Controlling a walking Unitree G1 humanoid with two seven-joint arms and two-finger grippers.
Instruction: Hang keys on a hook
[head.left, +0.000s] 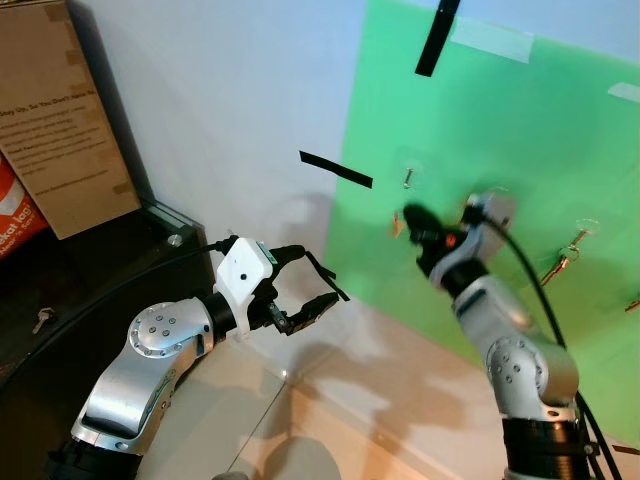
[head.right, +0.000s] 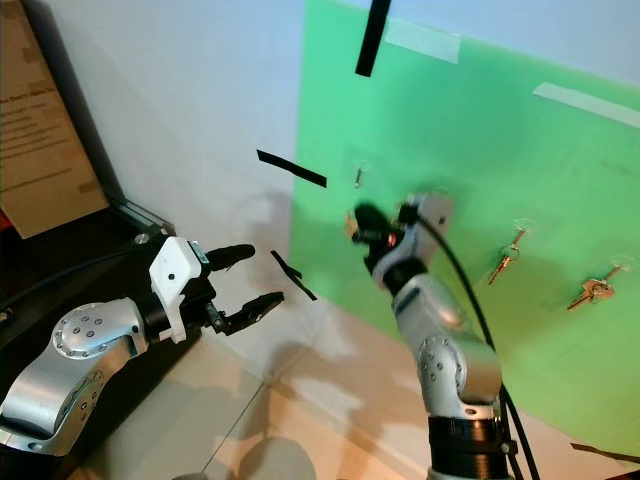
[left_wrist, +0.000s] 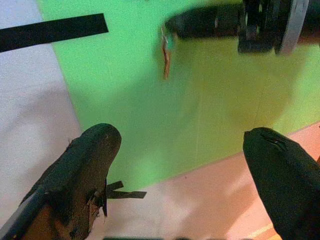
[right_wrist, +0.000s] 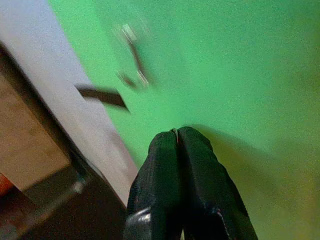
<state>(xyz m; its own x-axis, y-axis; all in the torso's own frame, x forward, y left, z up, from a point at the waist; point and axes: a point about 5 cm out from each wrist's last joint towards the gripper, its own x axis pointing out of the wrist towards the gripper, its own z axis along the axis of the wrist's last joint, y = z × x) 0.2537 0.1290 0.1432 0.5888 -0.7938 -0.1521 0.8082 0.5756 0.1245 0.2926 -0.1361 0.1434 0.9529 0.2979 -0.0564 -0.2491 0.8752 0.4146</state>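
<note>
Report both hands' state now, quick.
Left hand: open, holding nothing, raised toward the wall.
Right hand: fingers pressed shut at the green board, below a hook; a key hangs at its tip, apparently pinched.

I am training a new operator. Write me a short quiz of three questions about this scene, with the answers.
1. True or false: the left claw is open.
2. What does the right claw pinch? A) a key B) black tape C) nothing
3. Fill in: the hanging keys are on hooks on the ____ board.
Key: 1 true; 2 A, the key; 3 green.
</note>
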